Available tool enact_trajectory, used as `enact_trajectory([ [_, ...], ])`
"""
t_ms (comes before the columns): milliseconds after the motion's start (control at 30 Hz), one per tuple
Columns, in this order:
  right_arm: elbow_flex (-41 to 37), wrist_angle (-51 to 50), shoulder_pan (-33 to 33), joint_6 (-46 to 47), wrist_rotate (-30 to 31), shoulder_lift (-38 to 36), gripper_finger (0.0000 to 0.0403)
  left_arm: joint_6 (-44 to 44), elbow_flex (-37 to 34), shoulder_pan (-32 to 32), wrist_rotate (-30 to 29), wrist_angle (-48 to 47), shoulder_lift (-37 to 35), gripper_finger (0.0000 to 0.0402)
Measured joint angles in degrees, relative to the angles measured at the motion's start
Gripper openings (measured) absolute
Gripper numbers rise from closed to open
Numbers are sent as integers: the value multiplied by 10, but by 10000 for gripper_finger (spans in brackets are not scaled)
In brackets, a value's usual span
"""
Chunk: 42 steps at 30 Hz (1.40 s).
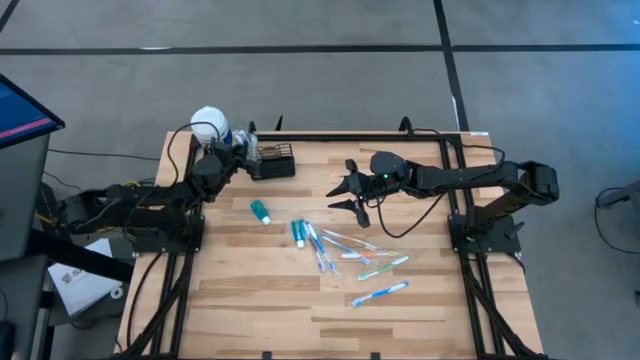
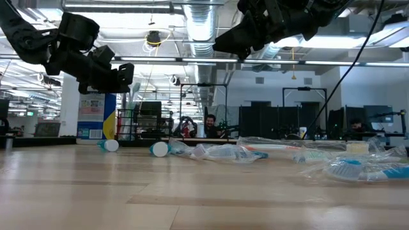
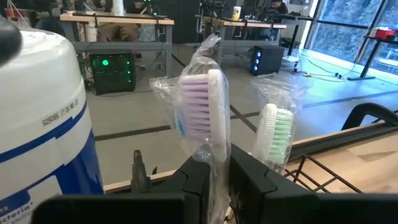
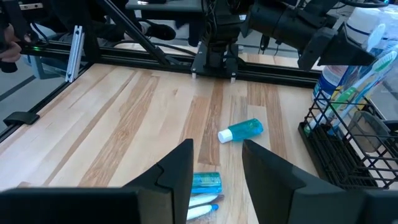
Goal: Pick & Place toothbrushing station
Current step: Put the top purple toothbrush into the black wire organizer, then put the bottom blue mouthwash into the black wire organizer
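— Count of things on the worktop point(image 1: 250, 300)?
— One toothbrushing station point(image 1: 272, 162), black wire mesh. One blue-labelled bottle point(image 1: 209, 126) with a white cap. Two small tubes: a teal one point(image 1: 260, 211) and a blue one point(image 1: 298, 233). Around seven loose wrapped toothbrushes point(image 1: 380, 293), scattered across the middle; overlapping wrappers, so no firm number.
— And inside the station?
— At least two wrapped brushes standing upright: a purple-bristled toothbrush point(image 3: 202, 102) and a green-bristled toothbrush point(image 3: 277, 134) just beside it.
— Place of the station?
— Against the far edge, toward the far left corner, with the bottle just beside it on the corner side.
— Relative to the left gripper point(image 1: 247, 150)?
— Directly under and ahead of it. Sits right at the station's bottle-side end, at the wrapped purple-bristled toothbrush. Clamped on that brush or merely around it: cannot tell.
— The right gripper point(image 1: 347, 196)?
— Open, holding nothing. Hangs above the middle of the worktop, well apart from the station, which lies off toward the far left corner from there. Both tubes nearer the front edge than the two.
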Motion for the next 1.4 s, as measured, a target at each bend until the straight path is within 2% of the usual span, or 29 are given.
enact_trajectory([
  [433,0,-1,0,0,0,0,127,0,0,0,0,0,0,61],
  [733,0,-2,0,0,0,0,127,0,0,-1,16,10,-1,134],
  [967,0,-2,0,0,0,0,127,3,1,-1,16,13,-40,172],
  [1333,0,-8,0,0,0,0,127,17,1,-5,18,12,-92,167],
  [1400,0,-17,0,9,0,0,127,17,1,-8,42,12,-104,164],
])
